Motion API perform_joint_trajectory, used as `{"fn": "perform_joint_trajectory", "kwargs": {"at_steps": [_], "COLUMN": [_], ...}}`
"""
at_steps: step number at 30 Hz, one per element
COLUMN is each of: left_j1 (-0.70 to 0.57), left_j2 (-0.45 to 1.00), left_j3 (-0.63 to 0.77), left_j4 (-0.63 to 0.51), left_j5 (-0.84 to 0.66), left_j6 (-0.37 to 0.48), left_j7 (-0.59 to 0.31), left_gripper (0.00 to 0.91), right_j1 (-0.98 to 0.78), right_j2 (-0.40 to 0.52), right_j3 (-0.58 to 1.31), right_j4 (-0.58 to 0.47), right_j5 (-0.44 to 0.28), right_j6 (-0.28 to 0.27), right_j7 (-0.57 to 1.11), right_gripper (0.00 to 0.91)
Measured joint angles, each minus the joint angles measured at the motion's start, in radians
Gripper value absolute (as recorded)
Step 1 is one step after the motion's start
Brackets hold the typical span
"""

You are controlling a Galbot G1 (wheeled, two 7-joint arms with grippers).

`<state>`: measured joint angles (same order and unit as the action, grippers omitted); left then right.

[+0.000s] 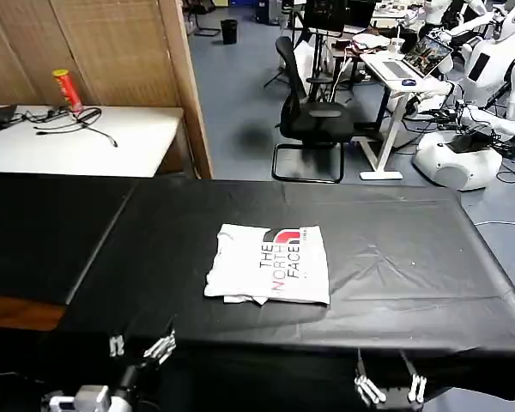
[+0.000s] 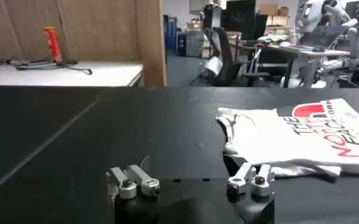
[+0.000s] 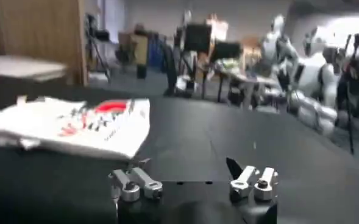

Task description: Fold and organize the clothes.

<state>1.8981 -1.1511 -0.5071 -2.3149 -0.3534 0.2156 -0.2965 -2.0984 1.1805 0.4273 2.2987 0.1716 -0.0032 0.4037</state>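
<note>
T-shirt [image 1: 269, 264]: folded into a compact rectangle, lettering side up, on the black table [image 1: 412, 275]. It sits roughly midway between the left and right edges and a bit nearer the near edge than the far one. We read the black and red "THE NORTH FACE" lettering and the red logo on top.

Fold state: looks done to us. One loose layer pokes out at the near-left corner of the bundle — could be a sleeve or hem, we can't tell from here.

Left gripper [image 1: 140, 346]: at the near edge of the table, left of the shirt, well apart from it. Fingers spread wide, nothing between them. In the left wrist view the fingers [image 2: 133, 181] hover low over bare tabletop, with the shirt off to one side.

Right gripper [image 1: 388, 388]: at the near edge, right of the shirt, also apart from it. Spread wide, empty; right wrist view agrees, fingers [image 3: 252, 181] over bare cloth.

Why placed so: both arms sit back at the near edge, flanking the bundle — our judgement is a retreat or rest pose that leaves the shirt untouched.

Task progress: folding appears complete; what remains, if anything, is tidying the stray layer or moving the bundle.

Risk: any regrasp at the loose corner could pull the top layer open.
</note>
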Motion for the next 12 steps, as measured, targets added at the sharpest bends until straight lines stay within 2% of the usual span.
{"fn": "perform_joint_trajectory", "kwargs": {"at_steps": [12], "left_j1": [0.025], "left_j2": [0.003], "left_j3": [-0.037], "left_j4": [-0.016], "left_j5": [-0.013], "left_j6": [0.016], "left_j7": [0.011], "left_gripper": [0.878], "right_j1": [-0.033], "right_j2": [0.001], "right_j3": [-0.006], "right_j4": [0.026], "right_j5": [0.009], "right_j6": [-0.021], "right_j7": [0.004], "right_gripper": [0.878]}}
